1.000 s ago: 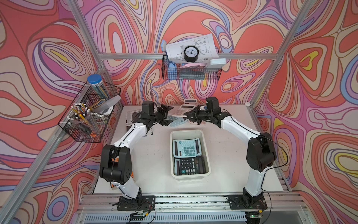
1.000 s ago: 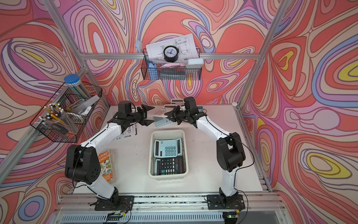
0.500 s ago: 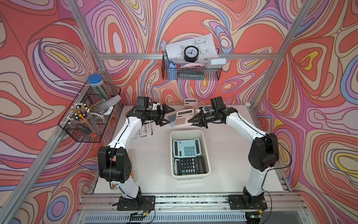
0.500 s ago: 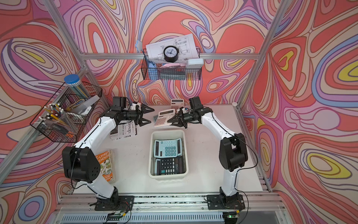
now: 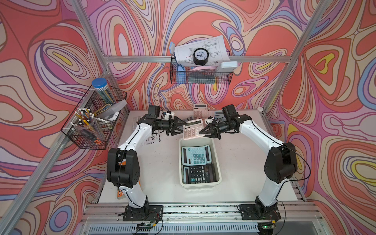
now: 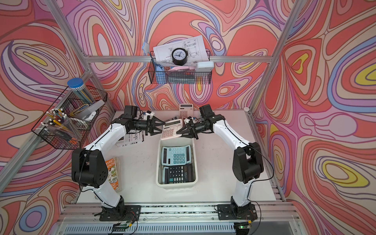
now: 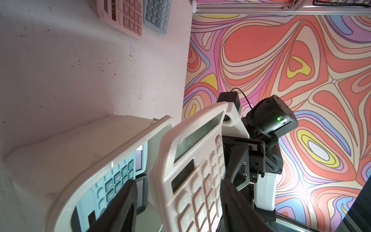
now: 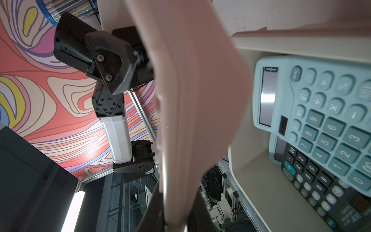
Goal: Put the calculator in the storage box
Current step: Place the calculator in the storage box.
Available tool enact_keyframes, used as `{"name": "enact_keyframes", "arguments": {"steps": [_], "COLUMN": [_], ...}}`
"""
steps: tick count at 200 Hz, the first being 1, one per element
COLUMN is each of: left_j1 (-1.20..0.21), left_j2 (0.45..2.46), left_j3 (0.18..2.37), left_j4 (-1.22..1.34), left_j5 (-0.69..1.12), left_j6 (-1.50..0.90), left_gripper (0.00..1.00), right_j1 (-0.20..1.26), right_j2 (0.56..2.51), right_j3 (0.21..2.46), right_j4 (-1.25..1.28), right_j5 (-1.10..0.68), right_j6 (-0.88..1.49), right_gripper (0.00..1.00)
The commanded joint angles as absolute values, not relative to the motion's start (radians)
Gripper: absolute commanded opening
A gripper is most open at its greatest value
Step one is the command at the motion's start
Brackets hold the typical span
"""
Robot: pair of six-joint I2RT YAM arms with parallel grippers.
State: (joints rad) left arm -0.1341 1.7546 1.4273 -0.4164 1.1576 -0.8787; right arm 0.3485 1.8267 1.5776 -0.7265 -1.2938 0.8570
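A pink calculator (image 5: 192, 129) hangs tilted over the far rim of the cream storage box (image 5: 200, 185). My right gripper (image 5: 202, 132) is shut on its right edge. In the right wrist view the calculator's (image 8: 196, 100) pink back fills the middle, pinched in the right gripper (image 8: 174, 221). My left gripper (image 5: 181, 127) is at its left edge. In the left wrist view the left gripper (image 7: 177, 188) is open and straddles the calculator (image 7: 192, 170), with a gap on one side. The box (image 7: 112, 144) holds a light blue calculator (image 5: 195, 155) and a black one (image 5: 198, 174).
Two more calculators, pink-white (image 5: 200, 110) and blue-grey (image 5: 218, 114), lie at the table's back edge. A printed sheet (image 5: 152, 138) lies under the left arm and an orange book (image 6: 113, 173) by its base. Black wire baskets hang on the left wall (image 5: 95, 120) and the back wall (image 5: 200, 76).
The right gripper has carried the pink calculator from the back of the table toward the box's far rim. The left gripper's jaws have narrowed around the calculator's left edge.
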Motion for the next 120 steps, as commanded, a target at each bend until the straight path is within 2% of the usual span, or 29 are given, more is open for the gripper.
{"name": "enact_keyframes", "arguments": {"steps": [1,28,62,75,97,120], "left_j1": [-0.144,-0.158,-0.167,-0.167,-0.167,-0.167], "left_j2": [1.796,1.811,1.809,1.809,1.798,1.791], "left_j3": [1.427,1.424,1.421,1.417,1.389,1.366], "left_j4": [-0.337,-0.272,-0.241,-0.223,-0.127,-0.049], "left_j5": [1.212,1.228,1.224,1.223,1.227,1.219], "left_j6": [-0.909,-0.966,-0.975,-0.99,-1.068,-1.135], "left_gripper": [0.39,0.19,0.04,0.0,0.0,0.0], "right_j1": [0.356,0.363,0.363,0.364,0.364,0.364], "right_j2": [1.78,1.778,1.778,1.778,1.778,1.783], "right_j3": [1.56,1.544,1.538,1.537,1.538,1.555], "right_j4": [-0.729,-0.727,-0.713,-0.707,-0.706,-0.692], "right_j5": [-1.338,-1.337,-1.336,-1.334,-1.323,-1.298], "right_j6": [0.83,0.833,0.847,0.852,0.857,0.867], "right_gripper": [0.0,0.0,0.0,0.03,0.13,0.15]}}
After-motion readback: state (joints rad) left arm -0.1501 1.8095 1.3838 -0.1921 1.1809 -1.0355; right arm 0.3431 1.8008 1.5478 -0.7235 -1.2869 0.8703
